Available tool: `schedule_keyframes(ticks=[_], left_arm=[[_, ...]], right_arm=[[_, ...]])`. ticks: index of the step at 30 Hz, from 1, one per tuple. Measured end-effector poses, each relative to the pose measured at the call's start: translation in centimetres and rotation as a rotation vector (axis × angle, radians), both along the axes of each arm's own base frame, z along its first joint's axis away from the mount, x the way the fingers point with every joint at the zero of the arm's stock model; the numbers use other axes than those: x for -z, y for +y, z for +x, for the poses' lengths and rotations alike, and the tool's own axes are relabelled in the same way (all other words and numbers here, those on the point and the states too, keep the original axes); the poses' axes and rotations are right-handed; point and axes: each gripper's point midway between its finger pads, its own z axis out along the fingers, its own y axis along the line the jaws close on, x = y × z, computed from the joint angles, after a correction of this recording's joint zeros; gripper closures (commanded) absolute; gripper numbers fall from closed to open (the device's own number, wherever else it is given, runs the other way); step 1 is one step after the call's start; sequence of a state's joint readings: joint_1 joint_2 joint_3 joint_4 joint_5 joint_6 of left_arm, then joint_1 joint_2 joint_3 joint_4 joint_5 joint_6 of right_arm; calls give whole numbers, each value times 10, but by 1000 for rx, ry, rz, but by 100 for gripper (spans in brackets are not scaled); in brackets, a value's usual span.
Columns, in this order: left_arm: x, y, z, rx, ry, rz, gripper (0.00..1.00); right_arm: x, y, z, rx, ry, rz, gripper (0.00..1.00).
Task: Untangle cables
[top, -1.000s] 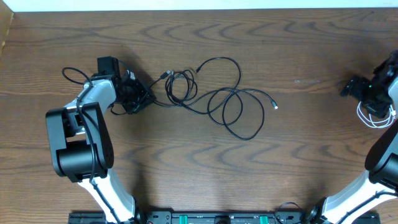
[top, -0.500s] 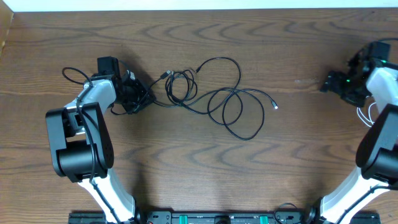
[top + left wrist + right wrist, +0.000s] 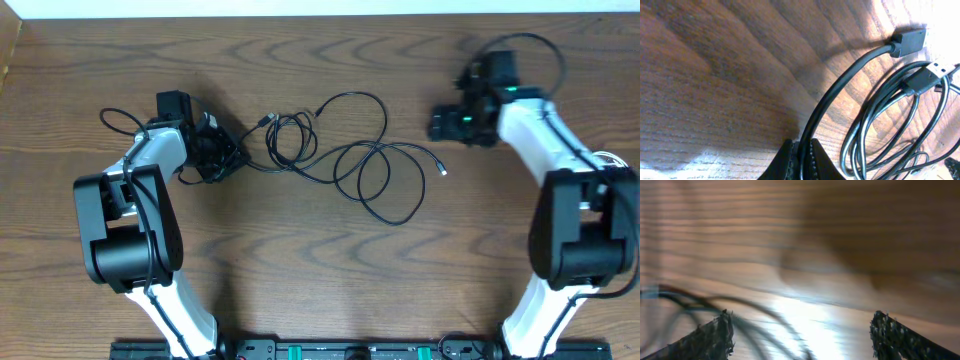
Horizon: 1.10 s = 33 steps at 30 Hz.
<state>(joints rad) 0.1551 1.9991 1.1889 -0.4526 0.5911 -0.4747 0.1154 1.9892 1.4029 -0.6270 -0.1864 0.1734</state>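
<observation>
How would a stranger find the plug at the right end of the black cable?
On the wooden table, a black cable lies in loops near the middle. Its last strand runs right to a small plug with a pale tip. It lies alone on bare wood, while the other plugs sit by the left tangle.

My left arm (image 3: 125, 225) stands up from its base at seven o'clock and folds toward ten. The left gripper (image 3: 225, 155) points to three o'clock, its fingers (image 3: 814, 161) pinched tight on the black cable (image 3: 832, 86). My right arm (image 3: 575, 225) reaches from five o'clock to one. The right gripper (image 3: 438, 125) is aimed at nine o'clock, fingers (image 3: 710, 337) spread wide.
</observation>
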Motion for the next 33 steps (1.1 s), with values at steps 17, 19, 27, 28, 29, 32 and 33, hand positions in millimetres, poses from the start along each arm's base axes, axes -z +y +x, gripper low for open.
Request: schedule_keyframes(ticks=[17, 19, 27, 28, 29, 32, 33], left_arm=[[0, 0, 0, -1, -1, 3, 92], [0, 0, 0, -1, -1, 3, 92], [0, 0, 0, -4, 1, 2, 92], [0, 0, 0, -4, 1, 2, 91], [0, 0, 0, -5, 1, 1, 92], [0, 0, 0, -11, 4, 0, 92], [0, 0, 0, -13, 5, -1, 91]], right_arm=[[-43, 253, -36, -360, -333, 116, 1], [-47, 264, -40, -342, -366, 100, 1], [-14, 274, -39, -257, -379, 31, 1], [-5, 273, -39, -252, -370, 21, 1], [1, 273, -39, -250, -363, 14, 1], [16, 270, -39, -243, -343, -10, 5], [17, 269, -39, -242, -343, -10, 9]])
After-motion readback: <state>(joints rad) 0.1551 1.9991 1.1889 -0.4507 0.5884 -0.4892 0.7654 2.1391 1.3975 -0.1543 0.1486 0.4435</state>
